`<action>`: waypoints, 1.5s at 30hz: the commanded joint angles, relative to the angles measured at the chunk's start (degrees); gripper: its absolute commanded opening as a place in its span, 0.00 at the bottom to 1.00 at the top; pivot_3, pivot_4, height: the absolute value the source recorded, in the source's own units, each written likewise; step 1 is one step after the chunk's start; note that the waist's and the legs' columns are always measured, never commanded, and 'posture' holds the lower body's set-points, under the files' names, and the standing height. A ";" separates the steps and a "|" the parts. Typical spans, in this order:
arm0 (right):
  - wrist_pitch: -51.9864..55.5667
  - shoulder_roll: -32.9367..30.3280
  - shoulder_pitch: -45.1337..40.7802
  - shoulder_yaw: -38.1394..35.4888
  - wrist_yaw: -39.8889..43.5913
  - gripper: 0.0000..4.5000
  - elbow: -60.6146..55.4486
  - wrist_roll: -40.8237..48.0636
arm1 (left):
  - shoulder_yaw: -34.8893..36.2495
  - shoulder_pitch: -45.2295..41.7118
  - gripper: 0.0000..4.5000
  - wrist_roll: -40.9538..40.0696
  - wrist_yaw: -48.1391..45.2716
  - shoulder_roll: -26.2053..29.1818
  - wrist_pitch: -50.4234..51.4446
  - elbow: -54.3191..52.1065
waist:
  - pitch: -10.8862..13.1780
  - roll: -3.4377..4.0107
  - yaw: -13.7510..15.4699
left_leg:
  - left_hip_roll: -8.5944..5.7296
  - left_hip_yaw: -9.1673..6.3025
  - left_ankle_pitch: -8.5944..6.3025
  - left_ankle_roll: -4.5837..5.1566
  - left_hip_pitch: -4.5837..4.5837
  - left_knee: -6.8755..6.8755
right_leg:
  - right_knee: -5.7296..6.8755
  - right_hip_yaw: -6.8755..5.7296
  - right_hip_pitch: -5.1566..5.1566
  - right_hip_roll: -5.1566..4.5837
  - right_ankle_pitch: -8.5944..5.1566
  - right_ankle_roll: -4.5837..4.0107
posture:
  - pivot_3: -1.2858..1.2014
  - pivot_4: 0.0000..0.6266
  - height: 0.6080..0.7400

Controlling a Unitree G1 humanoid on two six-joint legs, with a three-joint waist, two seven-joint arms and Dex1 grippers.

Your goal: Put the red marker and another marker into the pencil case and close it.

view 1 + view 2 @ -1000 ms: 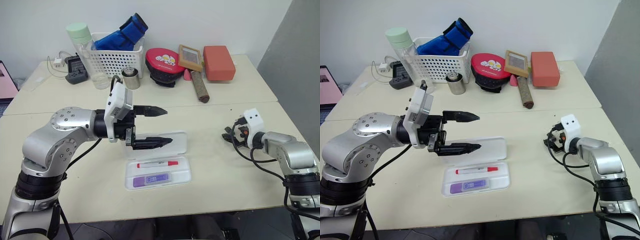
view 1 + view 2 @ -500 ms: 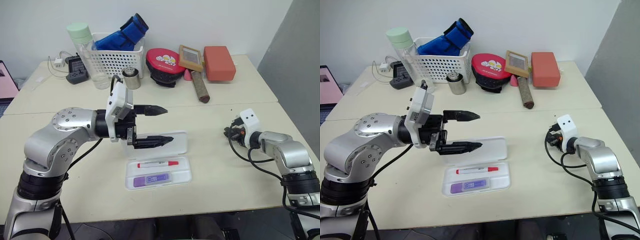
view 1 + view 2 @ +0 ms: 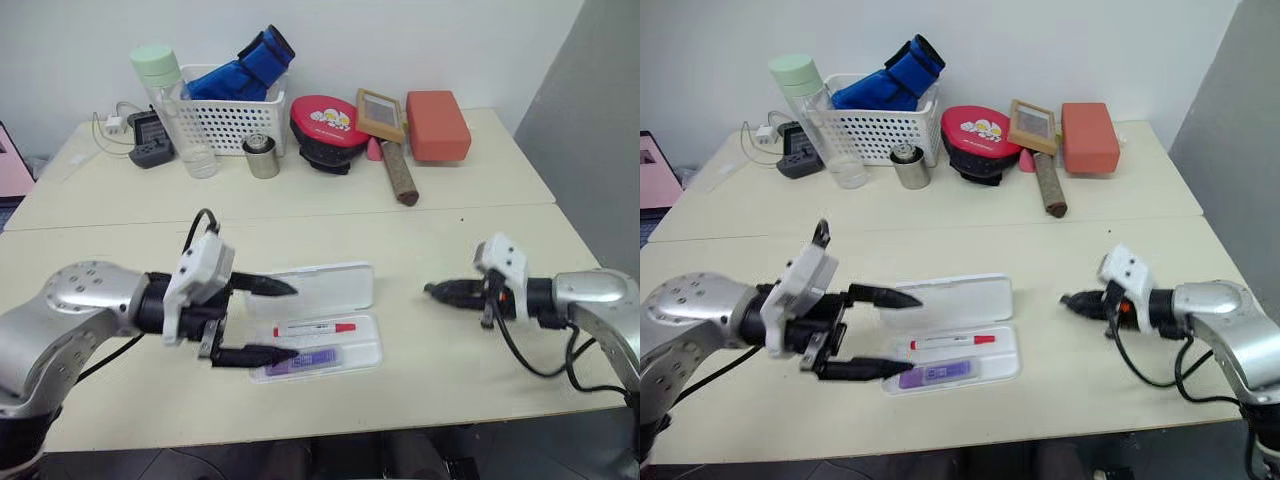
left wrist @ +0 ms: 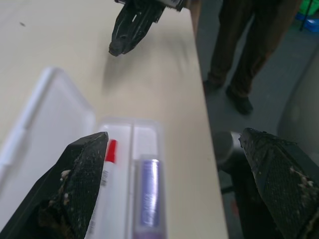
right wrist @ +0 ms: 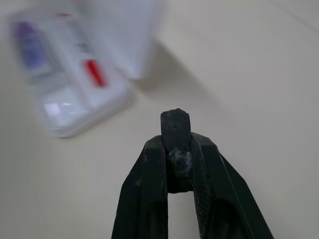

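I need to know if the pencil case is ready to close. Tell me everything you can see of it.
The pencil case is a flat, white, translucent plastic box with rounded corners, lying open on the table. Its lid is folded flat toward the far side. The tray's far slot holds the red marker, the near slot the purple highlighter. The left gripper, jaws open, is at its left end.
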 commanded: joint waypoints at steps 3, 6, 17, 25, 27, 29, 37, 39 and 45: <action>-4.44 0.03 -1.89 6.95 2.06 0.07 -2.55 -3.90 | 2.65 3.35 1.00 0.57 -3.03 1.78 -3.64 -4.20 | 0.00 -0.01 0.10 | 0.00 0.02 0.01 -0.01 0.06 0.01 | 0.00 0.01 0.05 0.00 0.01 0.02 | 0.52 0.24 1.00; -6.56 1.15 -3.78 10.92 1.55 0.07 -0.49 -7.57 | 2.21 5.24 1.00 3.36 -4.25 2.59 -6.09 -4.17 | 0.01 -0.02 -0.03 | 0.00 0.05 0.01 -0.02 0.05 -0.02 | 0.00 0.02 0.00 0.00 0.01 0.00 | 0.52 0.24 1.00; -6.51 8.87 -9.54 19.38 0.74 0.07 3.71 -12.75 | 2.26 4.71 1.00 2.90 -3.01 2.60 -5.93 -3.32 | 0.06 -0.01 0.12 | -0.01 -0.03 0.01 -0.03 -0.02 -0.04 | 0.02 -0.01 -0.05 -0.01 0.02 -0.02 | 0.52 0.24 1.00; -5.17 10.53 -10.14 23.04 1.47 0.07 2.67 -13.09 | 2.39 4.81 1.00 2.85 -2.48 2.54 -5.56 -3.46 | 0.06 -0.01 0.11 | -0.01 -0.03 0.01 -0.03 0.00 -0.04 | 0.03 -0.02 -0.05 0.00 0.02 -0.01 | 0.52 0.24 1.00; -4.67 11.08 -10.39 23.38 1.15 0.07 2.67 -13.17 | 2.38 4.78 1.00 2.84 -2.40 2.57 -5.50 -3.42 | 0.06 -0.01 0.10 | -0.01 -0.03 0.01 -0.03 0.01 -0.04 | 0.03 -0.02 -0.05 0.00 0.02 -0.01 | 0.52 0.24 1.00; -4.61 11.55 -10.62 23.68 0.97 0.07 3.08 -13.52 | 2.27 4.60 1.00 2.67 -2.10 2.51 -5.37 -3.54 | 0.06 -0.01 0.11 | -0.01 -0.03 0.01 -0.03 0.01 -0.04 | 0.03 -0.01 -0.05 0.00 0.02 -0.01 | 0.52 0.24 1.00; -4.80 13.54 -12.07 23.58 0.62 0.07 5.12 -14.56 | 1.74 4.17 1.00 2.57 -1.64 2.52 -5.21 -3.51 | 0.06 0.00 0.09 | -0.01 -0.03 0.01 -0.03 0.01 -0.04 | 0.04 -0.01 -0.06 0.00 0.02 -0.01 | 0.52 0.24 1.00; -4.79 13.60 -12.33 23.53 0.81 0.07 5.38 -14.48 | 1.77 4.21 1.00 2.56 -1.62 2.59 -5.14 -3.51 | 0.06 0.00 0.10 | -0.01 -0.03 0.01 -0.03 0.01 -0.03 | 0.04 -0.02 -0.06 0.00 0.02 -0.01 | 0.52 0.24 1.00; -4.63 13.17 -12.29 23.28 1.47 0.33 5.28 -14.09 | 1.63 4.22 1.00 2.46 -1.24 2.44 -4.97 -3.70 | 0.06 0.00 0.10 | -0.01 -0.04 0.01 -0.03 0.01 -0.04 | 0.04 -0.02 -0.06 0.00 0.02 -0.01 | 0.52 0.24 1.00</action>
